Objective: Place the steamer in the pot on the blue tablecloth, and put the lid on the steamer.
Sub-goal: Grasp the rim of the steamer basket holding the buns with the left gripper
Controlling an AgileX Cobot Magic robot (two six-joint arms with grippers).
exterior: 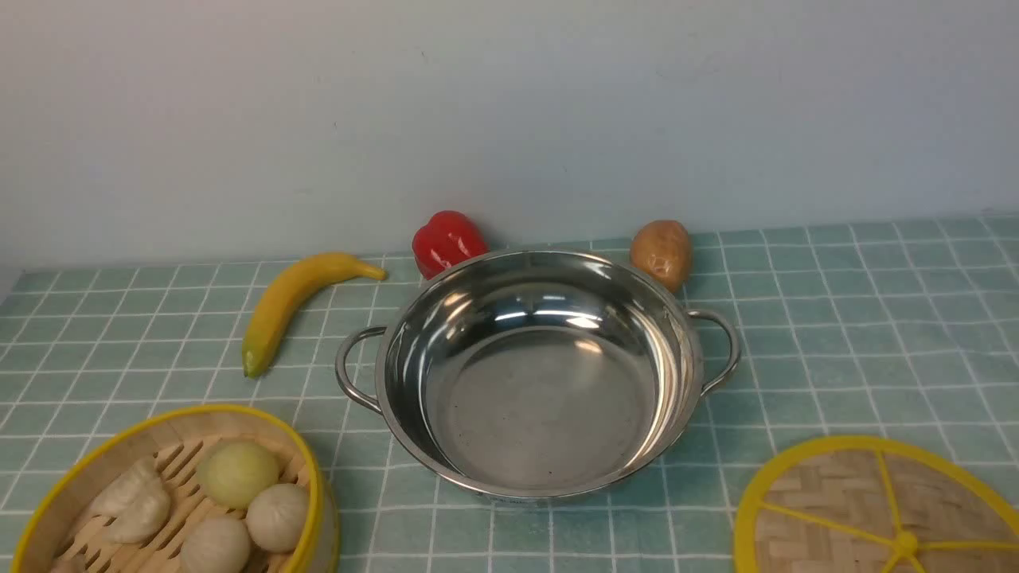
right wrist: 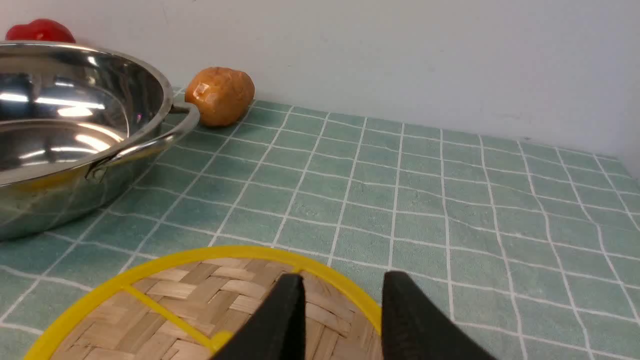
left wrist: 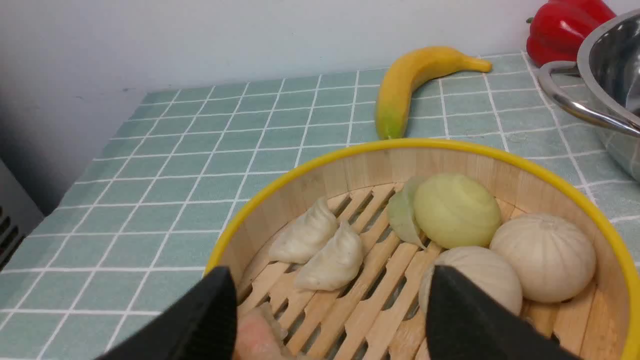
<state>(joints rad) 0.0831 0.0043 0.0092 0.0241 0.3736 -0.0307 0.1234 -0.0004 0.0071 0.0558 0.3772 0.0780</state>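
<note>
Front view: A shiny steel pot [exterior: 541, 374] stands empty at the middle of the blue tablecloth [exterior: 876, 318], its two loop handles pointing left and right. The steamer [exterior: 171, 493] sits on the cloth at the near left, apart from the pot and cut off by the frame edge, with dumplings [exterior: 135, 501] and buns [exterior: 275, 517] on its slatted floor. The lid [exterior: 876, 509] lies flat on the cloth at the near right, also clear of the pot. A banana [exterior: 294, 306] lies left of the pot. A red pepper [exterior: 447, 241] and a potato [exterior: 662, 253] sit behind it near the pale wall [exterior: 509, 103]. Neither arm appears here.

Left wrist view: The left gripper [left wrist: 330, 320] hangs over the near part of the steamer, its two black fingers spread wide with nothing clasped between them. Two white dumplings, a green bun and two pale buns rest inside. The banana, the pepper and the pot's handle show beyond the yellow rim.

Right wrist view: The right gripper [right wrist: 345, 320] is poised at the edge of the lid, jaws parted. One finger shows over the woven surface and the other over the yellow rim. Neither touches it. The pot and the potato lie farther off.
</note>
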